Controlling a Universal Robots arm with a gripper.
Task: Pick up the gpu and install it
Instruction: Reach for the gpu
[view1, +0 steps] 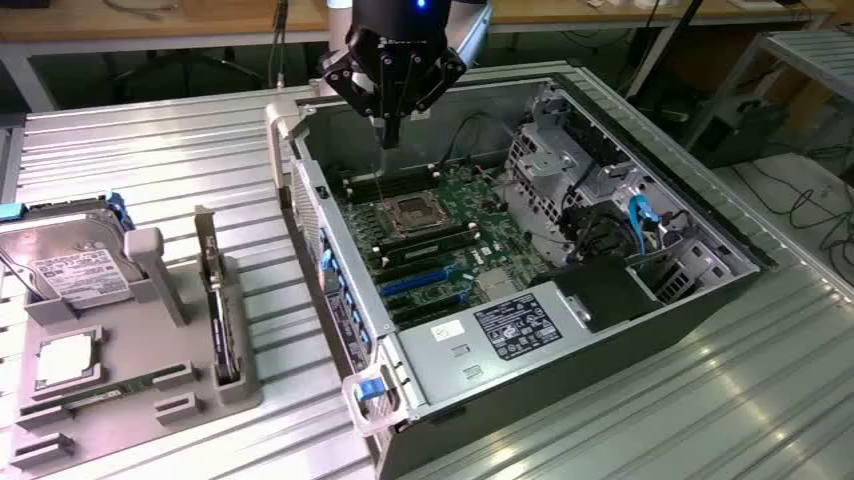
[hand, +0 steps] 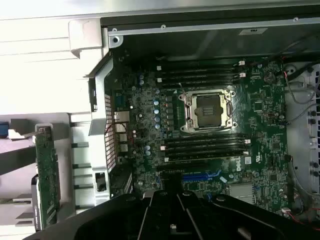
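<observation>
The gpu (view1: 222, 305), a thin green card, stands on edge in a slot of the grey holder (view1: 160, 330) at the exterior view's left, outside the computer case. In the wrist view the gpu (hand: 47, 175) appears as a narrow green strip beside the case wall. My gripper (view1: 388, 132) hangs above the far end of the open case, over the motherboard (view1: 441, 235), with its black fingers together and nothing between them. The gripper (hand: 172, 192) looks straight down on the board. It is well apart from the gpu.
The open case (view1: 340, 300) lies on a ribbed metal table (view1: 160, 150). Inside are an empty CPU socket (hand: 209, 110), blue expansion slots (view1: 424, 285), a power supply (view1: 514, 325) and drive cages (view1: 574, 160). A silver hard drive (view1: 74, 270) and a memory stick (view1: 127, 385) sit in the holder.
</observation>
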